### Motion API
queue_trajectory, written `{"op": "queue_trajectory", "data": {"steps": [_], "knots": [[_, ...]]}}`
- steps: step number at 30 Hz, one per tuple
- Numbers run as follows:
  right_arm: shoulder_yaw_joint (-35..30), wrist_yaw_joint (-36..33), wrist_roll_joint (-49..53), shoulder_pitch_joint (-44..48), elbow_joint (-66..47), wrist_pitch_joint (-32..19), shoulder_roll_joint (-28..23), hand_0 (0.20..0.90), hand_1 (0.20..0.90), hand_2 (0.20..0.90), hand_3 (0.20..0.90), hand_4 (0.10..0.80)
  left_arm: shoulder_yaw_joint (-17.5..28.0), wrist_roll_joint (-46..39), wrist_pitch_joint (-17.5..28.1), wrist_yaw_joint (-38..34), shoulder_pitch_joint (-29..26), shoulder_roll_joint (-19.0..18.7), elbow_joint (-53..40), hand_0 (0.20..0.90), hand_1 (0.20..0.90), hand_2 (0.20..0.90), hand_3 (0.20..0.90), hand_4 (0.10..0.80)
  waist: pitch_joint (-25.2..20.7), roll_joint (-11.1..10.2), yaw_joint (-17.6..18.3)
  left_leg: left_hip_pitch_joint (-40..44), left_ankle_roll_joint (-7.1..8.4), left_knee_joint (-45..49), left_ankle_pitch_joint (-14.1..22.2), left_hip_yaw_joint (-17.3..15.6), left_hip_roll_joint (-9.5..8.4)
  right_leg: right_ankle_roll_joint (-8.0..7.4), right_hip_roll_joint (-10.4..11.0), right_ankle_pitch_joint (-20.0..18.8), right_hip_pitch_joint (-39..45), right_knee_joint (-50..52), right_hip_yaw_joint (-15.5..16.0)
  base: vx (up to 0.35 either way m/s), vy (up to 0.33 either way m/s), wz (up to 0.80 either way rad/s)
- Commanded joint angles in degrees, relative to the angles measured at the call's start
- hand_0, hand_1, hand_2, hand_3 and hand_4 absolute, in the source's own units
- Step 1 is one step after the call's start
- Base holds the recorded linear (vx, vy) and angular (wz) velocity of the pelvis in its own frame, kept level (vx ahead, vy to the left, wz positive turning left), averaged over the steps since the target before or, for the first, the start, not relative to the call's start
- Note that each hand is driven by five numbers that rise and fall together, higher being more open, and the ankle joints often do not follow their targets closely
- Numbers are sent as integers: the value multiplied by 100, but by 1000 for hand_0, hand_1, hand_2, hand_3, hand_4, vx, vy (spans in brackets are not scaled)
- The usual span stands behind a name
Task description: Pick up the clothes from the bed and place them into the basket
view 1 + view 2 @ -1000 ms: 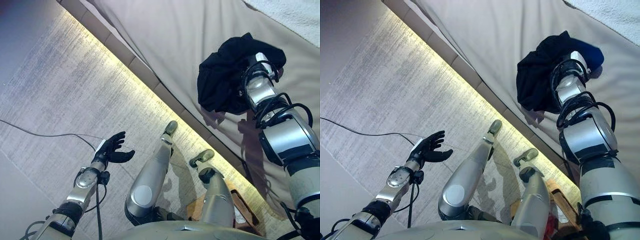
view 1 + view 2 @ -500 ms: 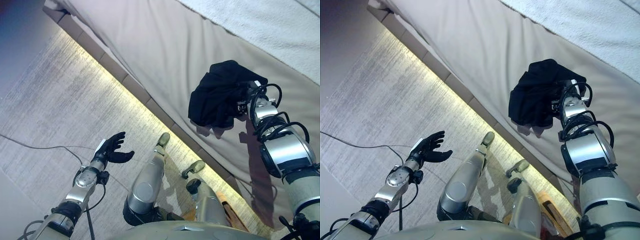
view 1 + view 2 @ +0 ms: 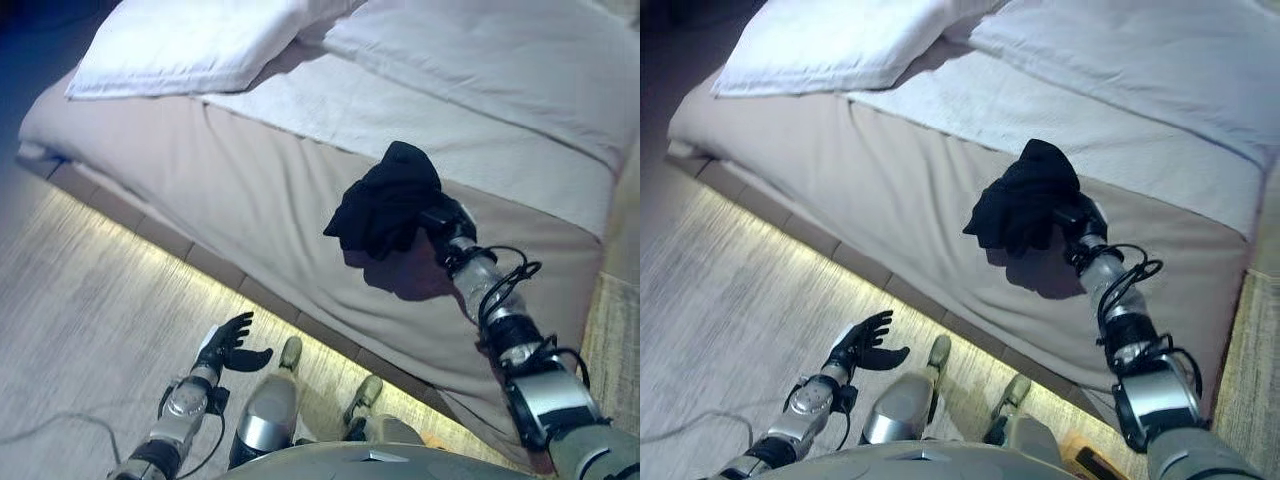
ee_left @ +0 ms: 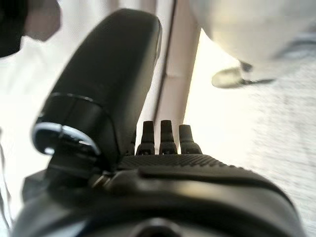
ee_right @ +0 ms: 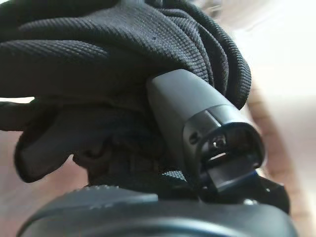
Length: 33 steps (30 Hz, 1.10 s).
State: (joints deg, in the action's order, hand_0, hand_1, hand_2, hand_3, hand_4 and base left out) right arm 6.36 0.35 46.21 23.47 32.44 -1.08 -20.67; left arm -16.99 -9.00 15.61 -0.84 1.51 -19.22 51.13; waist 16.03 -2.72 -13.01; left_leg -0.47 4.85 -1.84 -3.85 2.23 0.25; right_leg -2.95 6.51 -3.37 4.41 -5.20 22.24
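Note:
A bunched black garment point(image 3: 385, 200) hangs from my right hand point(image 3: 443, 220) in the air over the side of the bed point(image 3: 250, 190). In the right wrist view the thumb point(image 5: 197, 123) presses into the black cloth point(image 5: 98, 44) and the fingers are wrapped in it. My left hand point(image 3: 230, 345) is low over the floor, fingers spread and empty; it also shows in the left wrist view point(image 4: 163, 138).
The bed has a beige cover, a white sheet point(image 3: 420, 110) and a white pillow point(image 3: 180, 45) at the far left. A lit strip point(image 3: 150, 240) runs along the bed's base above the grey floor point(image 3: 80, 330).
The camera has tilted up, so more of the bed and the pillow show. My right arm has stretched out and lifted the black garment further from my body. The left hand keeps its pose.

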Motion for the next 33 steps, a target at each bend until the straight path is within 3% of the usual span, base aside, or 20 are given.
{"op": "queue_trajectory", "data": {"steps": [1,8,14,15,16,17,18,21,23,25,28,31,33], "knots": [[-396,323,252,-209,-1335,-872,15,300,300,300,200,100,-39,299,362,-129,294,52,445,900,900,900,900,800,-888,133,230,-40,-202,-316,59,-457,111,-163,-111,156,17,233,-362,-29,26,-20],[-686,772,351,-1300,-3305,-1263,291,300,300,300,200,100,66,559,308,-192,369,199,643,900,900,900,900,800,-1178,114,767,346,-237,-316,238,-751,169,-207,-114,105,163,107,-610,-14,8,-22],[-863,841,651,-1478,-3947,-1556,172,300,300,300,200,100,24,594,280,-108,178,218,728,900,900,900,900,800,-1206,89,1032,550,-164,-206,287,-1033,293,-181,-113,86,178,110,-785,-26,35,-27],[-881,799,621,-1489,-4025,-1616,159,300,300,300,200,100,13,590,295,-81,139,244,734,900,900,900,900,800,-1186,66,1045,520,-140,-17,343,-1006,299,-165,-99,74,185,121,-836,-17,77,-40],[-866,786,675,-1498,-4075,-1695,89,300,300,300,200,100,-16,567,325,-68,122,273,717,900,900,900,900,800,-1153,24,1023,420,-147,279,457,-687,245,-147,-73,56,164,159,-977,23,103,-50],[-797,835,809,-1462,-4073,-1745,26,300,300,300,200,100,-23,412,391,-95,163,299,686,900,900,900,900,800,-1124,-6,938,325,-234,464,598,20,60,-137,-77,47,126,188,-1305,40,147,-64],[-685,843,870,-1382,-4043,-1783,36,300,300,300,200,100,-32,234,434,-133,232,323,600,900,900,900,900,800,-1117,13,901,316,-359,513,708,426,-88,-155,-78,74,70,234,-1626,30,167,-90],[-622,697,765,-1344,-4018,-1910,128,300,300,300,200,100,-39,260,459,-51,283,328,480,900,900,900,900,800,-1104,82,867,384,-444,468,769,331,-120,-220,-30,78,42,268,-1833,-23,149,-129],[-733,142,566,-1501,-4022,-2282,383,300,300,300,200,100,-143,371,449,-101,214,287,422,900,900,900,900,800,-1092,212,1055,499,-497,188,712,78,-29,-458,221,16,-147,456,-1893,-70,278,-124],[-855,-264,537,-1608,-4061,-2431,520,300,300,300,200,100,-123,362,329,-134,42,206,496,900,900,900,900,800,-1031,219,1181,565,-572,25,686,6,-85,-633,421,-158,-354,613,-1918,-54,181,-45],[-1098,-767,603,-1813,-4054,-2474,637,300,300,300,200,100,-67,415,235,-102,-143,54,713,900,900,900,900,800,-951,243,1403,638,-629,-180,691,-61,-233,-755,699,-570,-776,774,-1905,-88,173,-55],[-1146,-1200,580,-1883,-3866,-2449,680,300,300,300,200,100,-83,606,274,-133,-122,-10,799,900,900,900,900,800,-932,268,1408,676,-614,-240,696,-229,-272,-771,841,-756,-916,831,-1615,-107,109,-44],[-1021,-1355,534,-1878,-3719,-2403,725,300,300,300,200,100,7,489,186,-205,-66,-73,704,900,900,900,900,800,-858,289,1315,735,-641,-265,702,-561,-252,-800,934,-899,-1082,1297,-1118,-241,78,-87]]}}
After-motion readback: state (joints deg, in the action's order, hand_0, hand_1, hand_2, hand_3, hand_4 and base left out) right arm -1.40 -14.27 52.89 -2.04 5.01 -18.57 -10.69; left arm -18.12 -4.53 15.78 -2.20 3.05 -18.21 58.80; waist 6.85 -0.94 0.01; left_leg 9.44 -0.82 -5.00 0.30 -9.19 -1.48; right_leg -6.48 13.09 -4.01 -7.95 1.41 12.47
